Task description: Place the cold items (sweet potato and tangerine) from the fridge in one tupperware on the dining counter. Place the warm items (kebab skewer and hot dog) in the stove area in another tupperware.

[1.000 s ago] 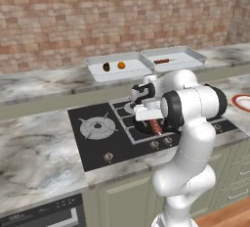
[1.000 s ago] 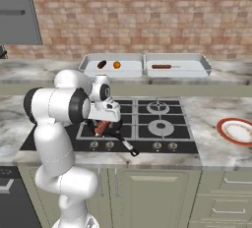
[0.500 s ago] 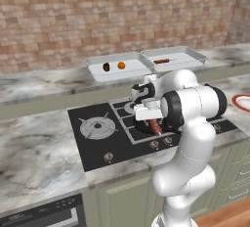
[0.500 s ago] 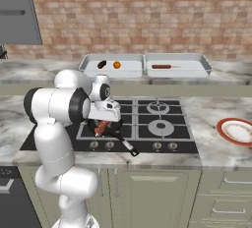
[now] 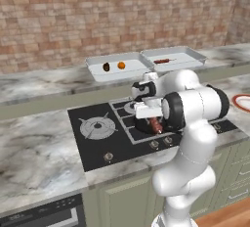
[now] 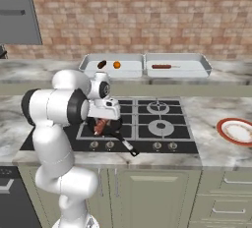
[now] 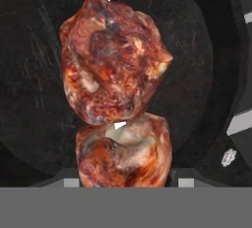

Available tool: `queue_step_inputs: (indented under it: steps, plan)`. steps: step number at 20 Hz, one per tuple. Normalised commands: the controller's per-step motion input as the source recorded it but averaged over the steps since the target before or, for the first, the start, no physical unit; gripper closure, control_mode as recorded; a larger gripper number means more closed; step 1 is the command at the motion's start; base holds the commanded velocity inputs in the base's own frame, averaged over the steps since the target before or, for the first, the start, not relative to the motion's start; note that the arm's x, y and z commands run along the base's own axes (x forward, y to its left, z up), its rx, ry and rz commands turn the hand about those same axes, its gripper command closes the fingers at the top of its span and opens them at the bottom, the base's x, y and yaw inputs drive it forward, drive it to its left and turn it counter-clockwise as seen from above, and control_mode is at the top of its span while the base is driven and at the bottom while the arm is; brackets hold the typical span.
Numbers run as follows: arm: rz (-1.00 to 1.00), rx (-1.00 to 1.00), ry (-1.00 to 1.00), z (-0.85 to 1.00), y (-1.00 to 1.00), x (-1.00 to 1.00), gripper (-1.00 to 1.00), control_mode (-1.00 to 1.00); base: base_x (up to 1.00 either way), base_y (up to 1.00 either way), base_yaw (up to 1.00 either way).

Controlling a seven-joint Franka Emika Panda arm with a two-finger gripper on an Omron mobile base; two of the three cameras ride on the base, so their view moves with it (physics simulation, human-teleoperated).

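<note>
The jaws stand on either side of the lower meat chunk and press it. The gripper [image 7: 125, 183] holds the kebab skewer [image 7: 115, 60], just above the dark pan [image 7: 29, 104] on the stove [image 5: 97, 145]. It is best to squeeze gently and lift straight.

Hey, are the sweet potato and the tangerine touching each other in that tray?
Apart. In the left base view, pale tray floor shows between the sweet potato and the tangerine.

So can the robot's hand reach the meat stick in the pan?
Yes: the hand already has the kebab skewer between its fingers and is raising it from the pan.
</note>
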Motion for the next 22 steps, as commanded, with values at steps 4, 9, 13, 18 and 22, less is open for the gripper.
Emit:
queue_step_inputs:
  steps: [4, 9, 13, 18, 22]
  plan:
    - [-0.01, 0.01, -0.17, 0.98, 0.03, -0.73, 1.0, -1.0, 0.0, 0.0, 0.0]
    - [-0.13, 0.01, -0.03, 1.0, 0.19, -0.98, 1.0, -1.0, 0.0, 0.0, 0.0]
    - [-0.21, 0.07, -0.07, 1.0, 0.01, -1.0, 1.0, -1.0, 0.0, 0.0, 0.0]
    - [-0.51, 0.13, -0.07, 0.7, 0.0, -1.0, 1.0, -1.0, 0.0, 0.0, 0.0]
    - [-0.67, 0.05, -0.05, 0.16, 0.01, -1.0, 1.0, -1.0, 0.0, 0.0, 0.0]
